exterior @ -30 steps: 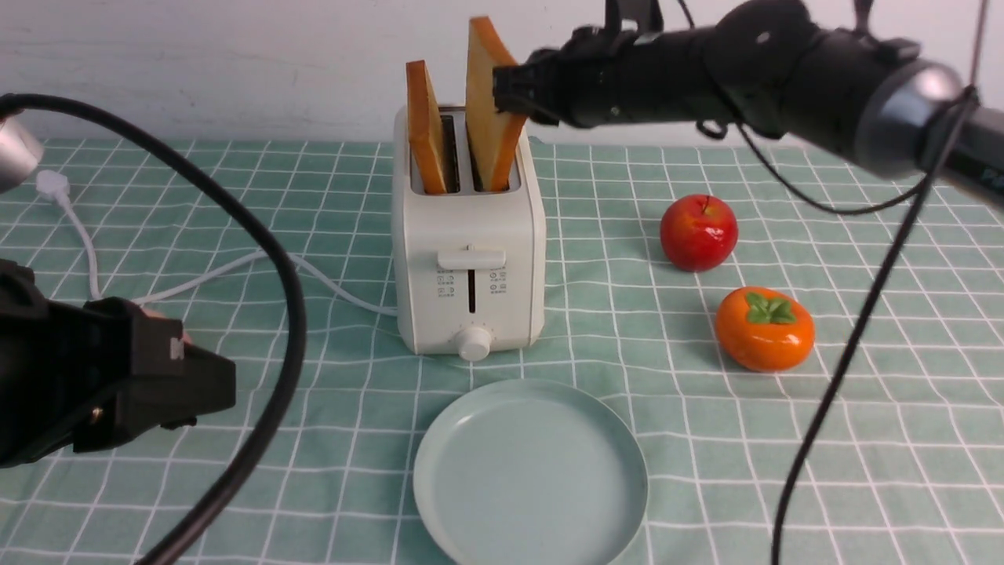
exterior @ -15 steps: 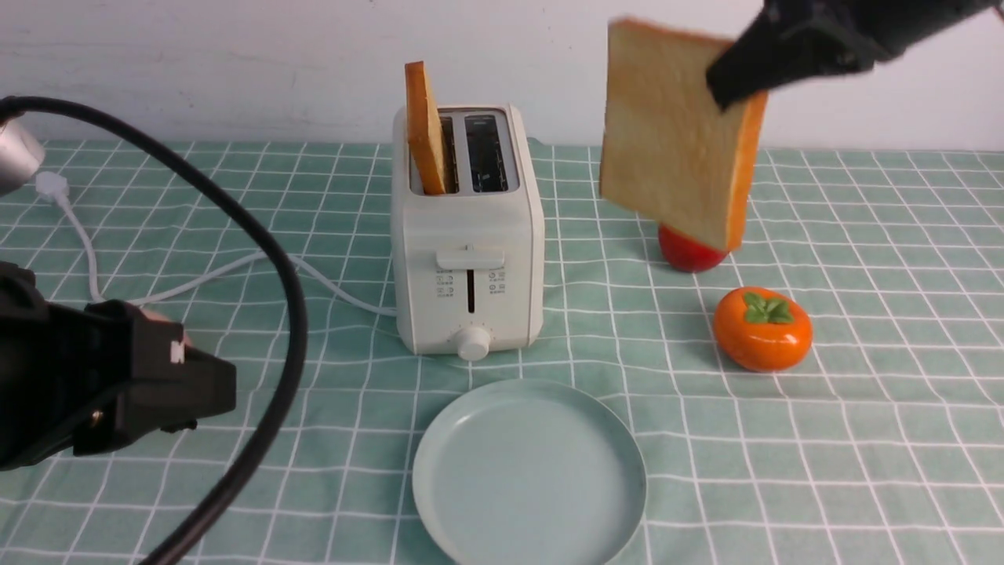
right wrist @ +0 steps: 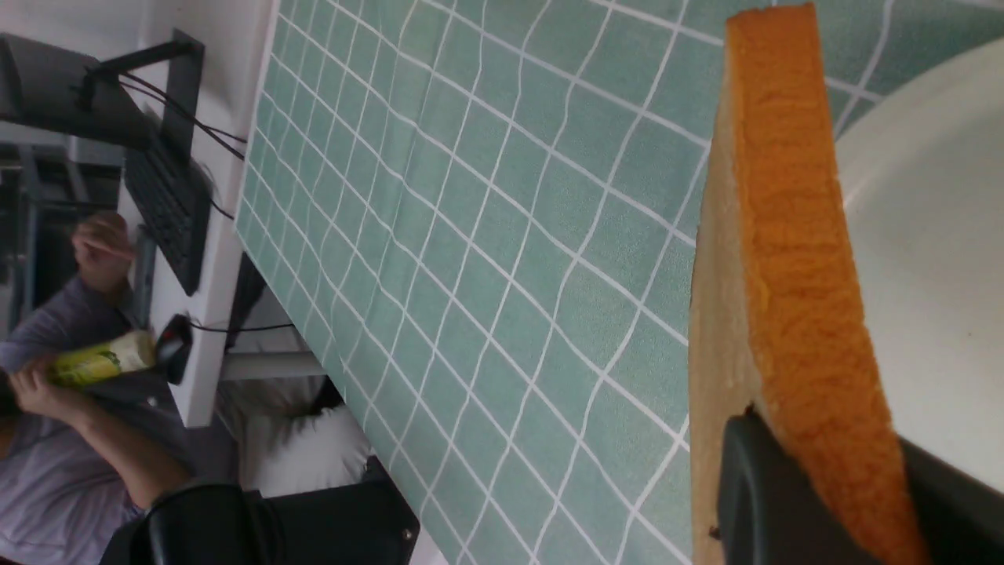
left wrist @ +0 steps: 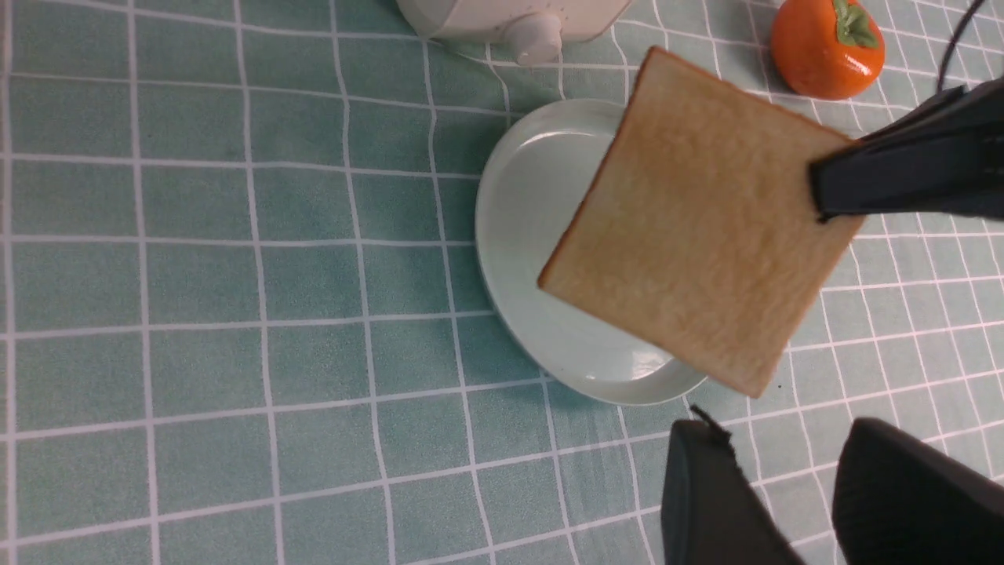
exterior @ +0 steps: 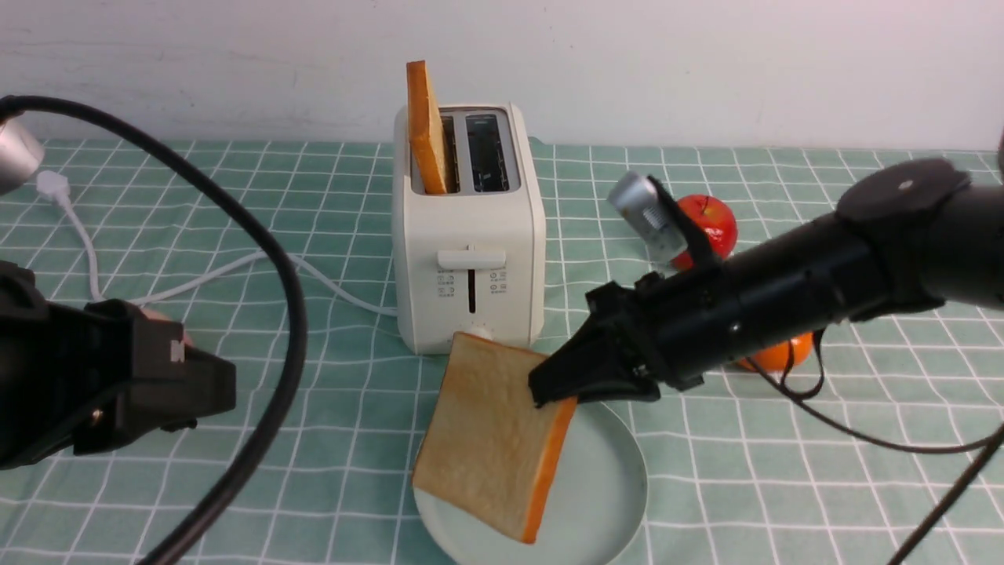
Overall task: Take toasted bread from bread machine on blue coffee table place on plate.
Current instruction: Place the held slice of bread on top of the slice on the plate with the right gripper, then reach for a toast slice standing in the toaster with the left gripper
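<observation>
No text, brand or number could be read. Small icons [exterior: 445,284] were printed in two columns beside the lever slot [exterior: 471,292] on the toaster [exterior: 469,212], too small to be made out. A white mark [exterior: 176,351] was seen on the left gripper [exterior: 216,388], not legible.

right arm [exterior: 784,302]: black round tube, thin black wires
right gripper [exterior: 553,388]: black, pointy
left arm [exterior: 94,384]: black, boxy
cable [exterior: 292,314]: fat, black
</observation>
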Action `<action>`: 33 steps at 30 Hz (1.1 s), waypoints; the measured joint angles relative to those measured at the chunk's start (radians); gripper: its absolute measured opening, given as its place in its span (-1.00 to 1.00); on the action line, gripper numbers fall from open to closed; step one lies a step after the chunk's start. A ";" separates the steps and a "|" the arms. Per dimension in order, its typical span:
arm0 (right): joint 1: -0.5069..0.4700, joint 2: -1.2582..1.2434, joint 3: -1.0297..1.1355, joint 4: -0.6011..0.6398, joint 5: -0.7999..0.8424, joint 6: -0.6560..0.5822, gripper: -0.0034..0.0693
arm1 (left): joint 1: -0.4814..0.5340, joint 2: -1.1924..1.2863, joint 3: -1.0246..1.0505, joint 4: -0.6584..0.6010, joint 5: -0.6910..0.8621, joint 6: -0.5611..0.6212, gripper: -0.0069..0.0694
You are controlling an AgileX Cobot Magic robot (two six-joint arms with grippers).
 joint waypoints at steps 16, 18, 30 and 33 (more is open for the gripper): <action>-0.155 -0.186 -0.130 -0.176 0.096 0.025 0.90 | 0.000 0.128 -0.088 -0.032 -0.294 -0.024 -0.12; -0.160 -0.262 -0.140 -0.208 0.119 0.045 0.89 | 0.000 0.191 -0.163 -0.031 -0.291 -0.026 -0.07; -0.099 -0.618 -0.019 -0.523 0.191 0.254 0.28 | -0.086 0.789 -0.766 0.184 -0.188 -0.135 0.47; -0.099 -0.659 0.027 -0.529 0.191 0.261 0.24 | -0.129 0.924 -0.901 0.366 -0.143 -0.274 0.53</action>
